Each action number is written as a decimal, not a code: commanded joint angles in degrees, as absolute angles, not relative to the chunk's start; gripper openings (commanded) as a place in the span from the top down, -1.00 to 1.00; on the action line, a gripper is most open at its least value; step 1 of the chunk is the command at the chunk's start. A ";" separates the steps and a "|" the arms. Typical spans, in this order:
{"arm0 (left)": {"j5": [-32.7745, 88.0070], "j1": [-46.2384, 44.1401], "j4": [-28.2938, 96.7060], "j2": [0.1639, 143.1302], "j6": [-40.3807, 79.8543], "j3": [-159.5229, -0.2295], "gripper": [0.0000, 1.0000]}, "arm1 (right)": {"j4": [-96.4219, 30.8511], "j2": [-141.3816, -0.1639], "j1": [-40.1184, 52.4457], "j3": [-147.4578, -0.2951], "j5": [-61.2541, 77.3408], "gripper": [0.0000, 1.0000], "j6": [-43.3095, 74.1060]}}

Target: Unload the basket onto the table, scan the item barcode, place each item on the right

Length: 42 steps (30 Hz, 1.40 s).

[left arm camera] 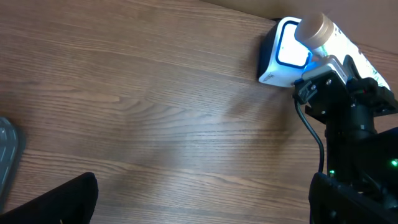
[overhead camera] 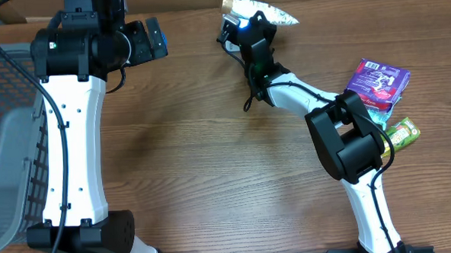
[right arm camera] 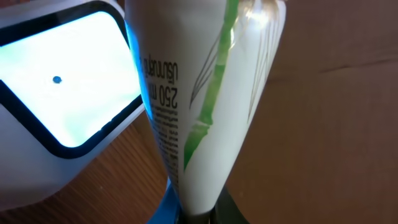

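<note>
My right gripper (overhead camera: 249, 28) is shut on a white tube (right arm camera: 205, 93) printed with a green bamboo stem, gripping its narrow end. The tube (overhead camera: 262, 10) is held up at the table's far edge, right beside the white barcode scanner (right arm camera: 56, 81), whose window glows blue-white. The left wrist view shows the scanner (left arm camera: 283, 53) with the tube's beige cap (left arm camera: 314, 28) next to its lit window and the right gripper (left arm camera: 348, 106) just in front. My left gripper (overhead camera: 154, 38) hangs open at the far left of the table's back, its fingertips (left arm camera: 62, 199) wide apart over bare wood.
A grey wire basket (overhead camera: 5, 151) stands along the left edge. At the right lie a purple package (overhead camera: 376, 82) and a green packet (overhead camera: 403, 132), close to the right arm's elbow.
</note>
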<state>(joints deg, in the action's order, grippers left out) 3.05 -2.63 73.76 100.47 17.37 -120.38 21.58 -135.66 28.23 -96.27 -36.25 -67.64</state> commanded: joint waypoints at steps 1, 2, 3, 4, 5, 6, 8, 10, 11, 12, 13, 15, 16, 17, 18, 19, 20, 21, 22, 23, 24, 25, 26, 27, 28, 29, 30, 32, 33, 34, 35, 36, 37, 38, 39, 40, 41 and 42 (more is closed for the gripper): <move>3.44 -3.11 73.67 100.51 16.27 -120.86 -0.99 | 22.85 -134.93 28.32 -98.00 -36.27 0.93 -67.55; 3.44 -3.11 73.67 100.51 16.27 -120.86 -0.99 | 22.85 -134.93 28.32 -98.00 -36.27 0.93 -67.55; 3.44 -3.11 73.67 100.51 16.27 -120.86 -0.99 | 22.85 -134.93 28.32 -98.00 -36.27 0.93 -67.55; 3.44 -3.11 73.67 100.51 16.27 -120.86 -0.99 | 22.85 -134.93 28.32 -98.00 -36.27 0.93 -67.55; 3.44 -3.11 73.67 100.51 16.27 -120.86 -0.99 | 22.85 -134.93 28.32 -98.00 -36.27 0.93 -67.55; 3.44 -3.11 73.67 100.51 16.27 -120.86 -0.99 | 22.85 -134.93 28.32 -98.00 -36.29 0.93 -67.57; 3.44 -3.11 73.67 100.51 16.27 -120.86 -0.99 | 22.90 -134.93 28.32 -98.00 -37.21 0.93 -67.59; 3.44 -3.11 73.67 100.51 16.27 -120.86 -0.99 | 24.01 -134.93 28.56 -98.00 -39.18 0.93 -67.64; 3.44 -3.11 73.67 100.51 16.27 -120.86 -1.00 | 24.88 -134.93 28.69 -98.00 -40.42 0.93 -68.01; 3.44 -3.11 73.67 100.51 16.27 -120.86 -0.99 | 26.24 -134.93 28.88 -98.00 -41.89 0.93 -68.77; 3.44 -3.11 73.67 100.51 16.27 -120.86 -1.00 | 28.21 -134.93 29.10 -98.00 -43.53 0.93 -70.08; 3.44 -3.11 73.67 100.51 16.27 -120.86 -0.99 | 32.03 -134.91 29.65 -98.00 -46.46 0.93 -72.40; 3.44 -3.11 73.67 100.51 16.27 -120.86 -0.99 | 34.02 -134.89 30.06 -98.02 -48.14 0.93 -73.95; 3.44 -3.11 73.67 100.51 16.27 -120.86 -0.99 | 35.62 -134.74 30.59 -98.02 -49.76 0.93 -75.68; 3.44 -3.11 73.67 100.51 16.27 -120.86 -0.99 | 36.29 -134.52 31.22 -98.00 -51.16 0.93 -77.12; 3.44 -3.11 73.67 100.51 16.25 -120.86 -0.99 | 36.25 -133.95 32.10 -98.00 -52.71 0.93 -77.62; 3.44 -3.11 73.67 100.51 16.27 -120.86 -0.99 | 36.12 -133.45 32.67 -98.00 -53.67 0.93 -77.58; 3.44 -3.11 73.67 100.51 16.27 -120.86 -1.00 | 35.64 -132.86 33.47 -98.00 -54.65 0.92 -77.60; 3.44 -3.11 73.67 100.51 16.27 -120.86 -0.99 | 34.85 -132.07 34.26 -98.00 -55.46 0.93 -77.60; 3.44 -3.11 73.67 100.51 16.27 -120.86 -0.99 | 33.45 -131.20 35.03 -98.00 -55.79 0.93 -77.60; 3.44 -3.11 73.67 100.51 16.27 -120.86 -0.99 | 31.27 -130.17 35.79 -98.00 -55.90 0.93 -77.56; 3.44 -3.11 73.67 100.51 16.27 -120.86 -0.99 | 28.05 -128.86 36.64 -98.00 -55.90 0.93 -76.88; 3.44 -3.11 73.67 100.51 16.25 -120.86 -0.99 | 24.73 -127.59 37.39 -98.00 -55.77 0.93 -75.64; 3.44 -3.11 73.67 100.51 16.27 -120.86 -0.99 | 19.66 -125.95 38.17 -98.00 -55.13 0.93 -73.63; 3.44 -3.11 73.67 100.51 16.27 -120.86 -0.99 | 12.51 -123.94 38.89 -98.00 -53.19 0.93 -70.91; 3.44 -3.11 73.67 100.51 16.27 -120.86 -0.99 | 7.42 -122.56 39.29 -98.00 -51.37 0.93 -69.17; 3.44 -3.11 73.67 100.51 16.27 -120.86 -0.99 | 0.97 -120.88 39.68 -98.00 -48.80 0.93 -67.02; 3.44 -3.11 73.67 100.51 16.27 -120.86 -0.99 | -10.04 -117.45 40.23 -98.00 -43.46 0.92 -61.54; 3.44 -3.11 73.67 100.51 16.27 -120.86 -0.99 | -15.44 -115.28 40.38 -98.00 -40.27 0.92 -57.65; 3.44 -3.11 73.67 100.51 16.27 -120.86 -1.00 | -19.42 -113.34 40.40 -98.00 -37.63 0.93 -53.71; 3.44 -3.11 73.67 100.51 16.27 -120.86 -0.99 | -22.98 -111.28 40.38 -98.00 -34.83 0.93 -49.43; 3.44 -3.11 73.67 100.51 16.27 -120.86 -0.99 | -26.35 -109.12 40.36 -98.00 -31.62 0.93 -45.08; 3.44 -3.11 73.67 100.51 16.27 -120.86 -1.00 | -29.36 -106.98 39.97 -98.00 -27.81 0.93 -40.56; 3.44 -3.11 73.67 100.51 16.27 -120.86 -0.99 | -32.08 -104.84 39.46 -98.00 -23.57 0.93 -35.73; 3.44 -3.11 73.67 100.51 16.27 -120.86 -1.00 | -34.65 -102.78 38.72 -98.00 -19.00 0.93 -30.68; 3.44 -3.11 73.67 100.51 16.27 -120.86 -0.99 | -37.45 -100.47 37.60 -98.00 -13.41 0.93 -24.36; 3.44 -3.11 73.67 100.51 16.27 -120.86 -0.98 | -39.86 -98.70 36.36 -98.00 -8.54 0.93 -18.74; 3.44 -3.11 73.67 100.51 16.27 -120.86 -0.99 | -42.26 -97.03 34.81 -98.00 -3.92 0.93 -13.13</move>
